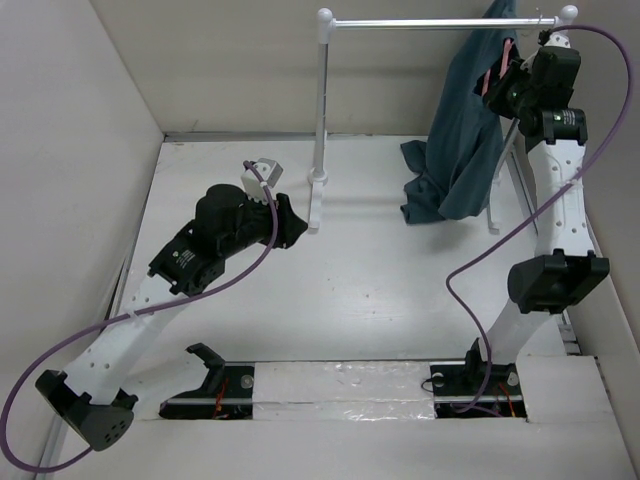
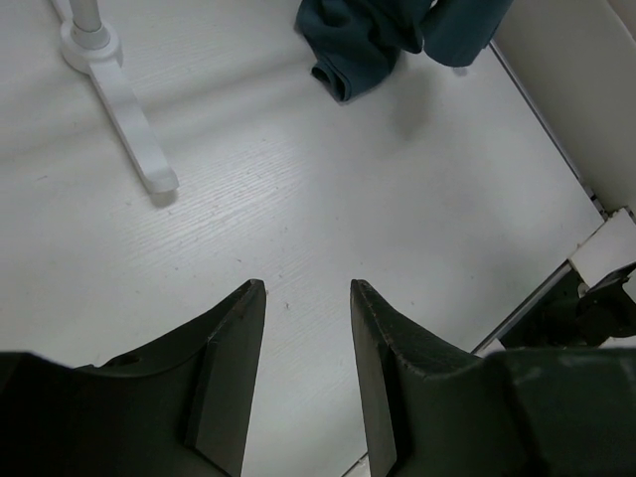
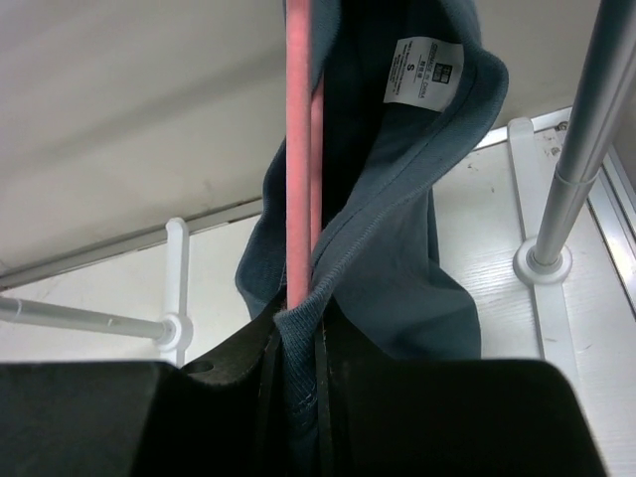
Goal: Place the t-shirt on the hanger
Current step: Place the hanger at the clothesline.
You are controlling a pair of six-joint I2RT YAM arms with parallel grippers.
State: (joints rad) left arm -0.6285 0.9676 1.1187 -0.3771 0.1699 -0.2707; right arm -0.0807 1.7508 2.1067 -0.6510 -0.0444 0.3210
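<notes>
Right wrist view: clamping the thin salmon-pink triangular hanger (image 3: 298, 149) and the collar of the dark teal t-shirt (image 3: 397, 258) together in the closed right gripper (image 3: 298, 333), rod pointing straight ahead, just below the bar of the white clothes rack (image 1: 322, 90), keeping the left gripper (image 2: 306, 290) agape near that rack's foot.

Your top view looks down from behind the arm bases over the whole surface (image 1: 380, 270) to the rack (image 1: 440, 22). Left wrist looks low across the surface toward the t-shirt (image 2: 358, 40); right wrist sits tight against that t-shirt and hanger (image 3: 298, 149). All three share the rack.
</notes>
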